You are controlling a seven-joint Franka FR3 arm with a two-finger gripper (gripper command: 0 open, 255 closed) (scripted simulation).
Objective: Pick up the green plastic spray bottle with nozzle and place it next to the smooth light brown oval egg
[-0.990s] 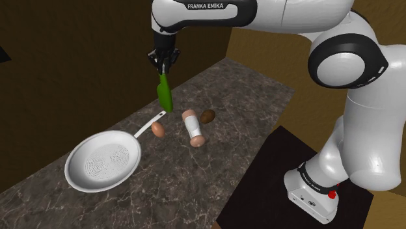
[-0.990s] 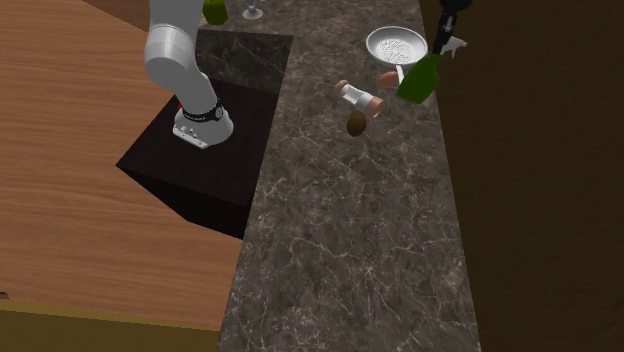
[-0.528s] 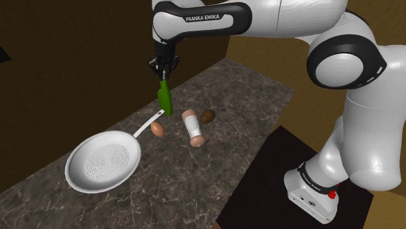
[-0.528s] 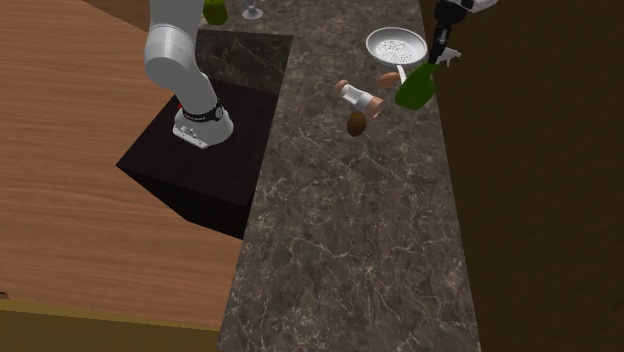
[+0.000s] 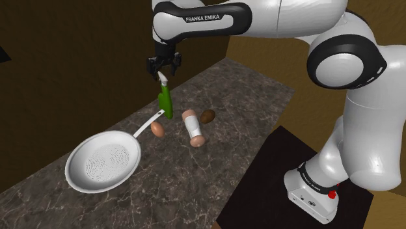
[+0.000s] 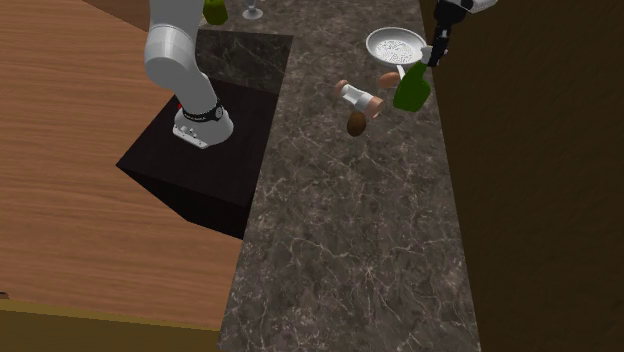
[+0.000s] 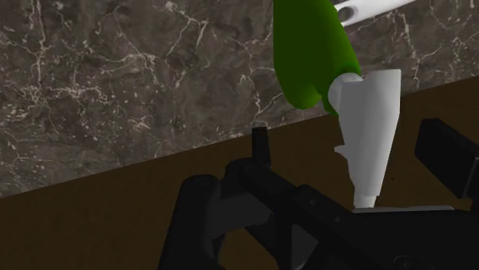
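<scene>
Reading the shoulder view first: gripper [image 5: 163,67] hangs directly over the green spray bottle [image 5: 166,103], jaws spread, white nozzle [image 5: 162,79] just beneath them and apparently free of both. Bottle stands a little tilted on the dark marbled counter [image 5: 247,91], beside the white pan [image 5: 123,146] handle and near the light brown egg [image 5: 158,129]. A lying shaker [image 5: 193,127] and a darker egg [image 5: 207,116] sit further toward this view's right. Second exterior view: bottle [image 6: 410,90] sits just beside the light brown egg [image 6: 388,79], apart from it, with the gripper [image 6: 437,50] above. Whether the base is fully seated, cannot tell. Wrist view: nozzle [image 7: 368,130] lies between the fingers [image 7: 449,149] with a gap showing at that one, so not clasped. Judgement: pick and carry done, placement looks achieved, grip let go. Left: lift clear without knocking the nozzle, and confirm the tilted bottle stays up.
</scene>
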